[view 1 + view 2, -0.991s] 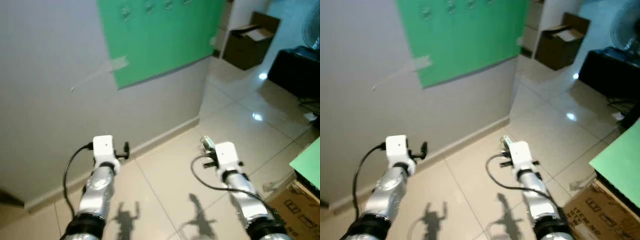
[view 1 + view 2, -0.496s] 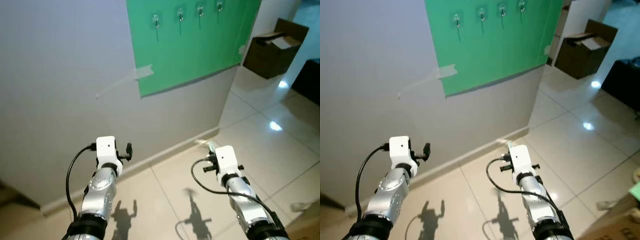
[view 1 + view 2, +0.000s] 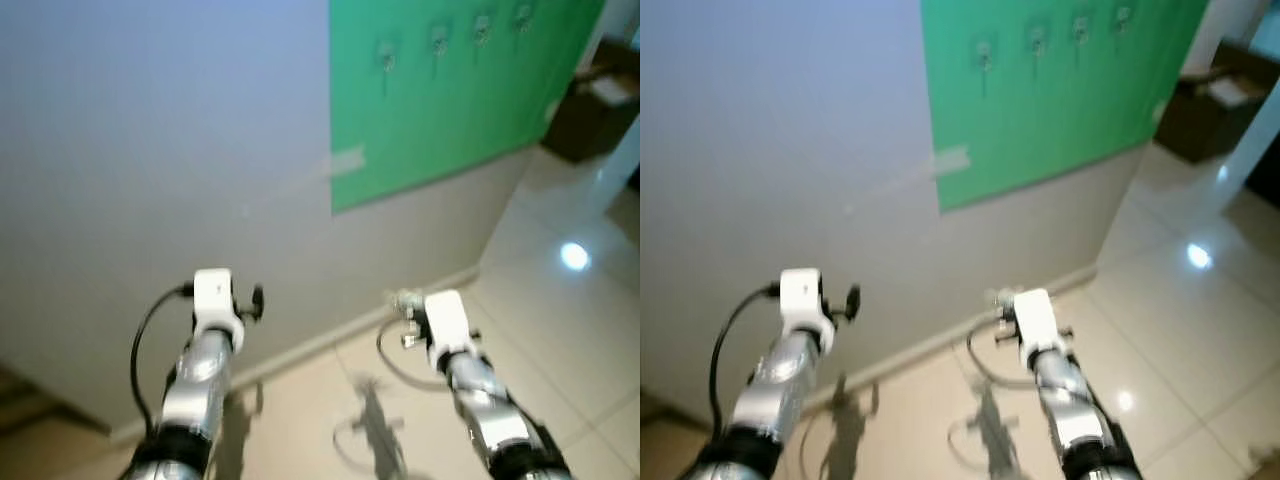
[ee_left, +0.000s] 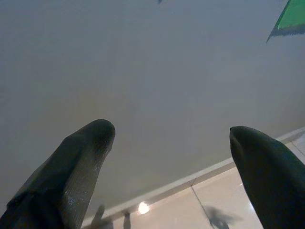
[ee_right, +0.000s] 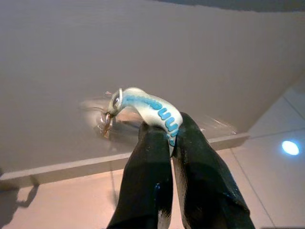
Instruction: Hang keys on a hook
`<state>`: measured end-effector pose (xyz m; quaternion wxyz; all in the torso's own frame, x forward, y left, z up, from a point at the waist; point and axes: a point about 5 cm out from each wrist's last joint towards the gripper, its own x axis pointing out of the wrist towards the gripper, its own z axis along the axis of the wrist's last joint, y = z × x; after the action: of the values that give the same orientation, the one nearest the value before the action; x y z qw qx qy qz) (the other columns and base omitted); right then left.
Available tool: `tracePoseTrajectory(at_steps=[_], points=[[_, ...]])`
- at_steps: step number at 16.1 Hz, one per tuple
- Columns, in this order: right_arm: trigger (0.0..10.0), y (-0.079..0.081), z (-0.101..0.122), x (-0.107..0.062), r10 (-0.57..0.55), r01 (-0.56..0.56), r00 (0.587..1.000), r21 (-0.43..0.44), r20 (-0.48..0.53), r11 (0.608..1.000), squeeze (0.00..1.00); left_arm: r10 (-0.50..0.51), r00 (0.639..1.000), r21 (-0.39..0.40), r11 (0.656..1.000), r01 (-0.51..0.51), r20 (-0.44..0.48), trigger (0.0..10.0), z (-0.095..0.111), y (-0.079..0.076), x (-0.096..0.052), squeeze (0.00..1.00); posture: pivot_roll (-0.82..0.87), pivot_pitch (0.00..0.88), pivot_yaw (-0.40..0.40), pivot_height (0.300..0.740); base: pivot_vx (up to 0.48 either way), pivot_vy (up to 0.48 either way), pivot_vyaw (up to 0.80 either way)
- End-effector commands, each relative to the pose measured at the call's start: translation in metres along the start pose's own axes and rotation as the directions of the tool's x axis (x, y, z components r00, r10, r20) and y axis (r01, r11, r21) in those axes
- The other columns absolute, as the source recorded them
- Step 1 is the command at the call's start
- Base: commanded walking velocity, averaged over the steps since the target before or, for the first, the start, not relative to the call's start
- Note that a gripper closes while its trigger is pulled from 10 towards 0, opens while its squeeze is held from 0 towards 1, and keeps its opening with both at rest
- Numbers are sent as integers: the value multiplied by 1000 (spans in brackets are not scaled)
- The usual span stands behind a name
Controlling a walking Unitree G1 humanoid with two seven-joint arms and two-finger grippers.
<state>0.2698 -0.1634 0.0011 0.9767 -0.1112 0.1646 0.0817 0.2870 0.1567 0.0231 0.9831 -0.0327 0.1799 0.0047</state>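
A green board (image 3: 450, 90) hangs on the grey wall up and to the right, with a row of small metal hooks (image 3: 438, 40) near its top. My right gripper (image 5: 167, 131) is shut on a white key strap with blue lettering (image 5: 152, 109); a metal ring and blurred keys (image 5: 106, 119) dangle from its end. In the eye views that gripper (image 3: 405, 300) is held low near the skirting, well below the hooks. My left gripper (image 4: 171, 138) is open with nothing between its fingers, facing the bare wall.
The grey wall (image 3: 150, 150) stands close in front, meeting glossy beige floor tiles (image 3: 560, 300) at a pale skirting. A dark box (image 3: 590, 100) sits at the far right beyond the board. A strip of tape (image 3: 345, 160) sticks out at the board's lower left corner.
The view has swung left and is blurred, so the green board and hooks now sit further right. Both arms have shifted a little; the keys swing in the right gripper.
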Motion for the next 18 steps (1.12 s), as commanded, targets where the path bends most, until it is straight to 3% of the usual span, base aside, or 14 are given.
tracePoseTrajectory(at_steps=[1,11,18], points=[[0,-11,0,-1,-29,29,1000,-9,5,1000,0,-30,1000,18,999,30,4,10000,3,-12,2,0,-168,0,67,740,0,0,0],[0,-7,-3,-2,-7,7,1000,-4,-7,1000,0,23,1000,68,997,-23,0,10000,3,-7,4,0,-166,0,66,740,0,-420,0],[0,-2,-5,-3,20,-20,1000,-7,-12,1000,0,85,996,48,995,-84,-12,10000,0,-1,3,0,-156,0,60,740,111,-429,0]])
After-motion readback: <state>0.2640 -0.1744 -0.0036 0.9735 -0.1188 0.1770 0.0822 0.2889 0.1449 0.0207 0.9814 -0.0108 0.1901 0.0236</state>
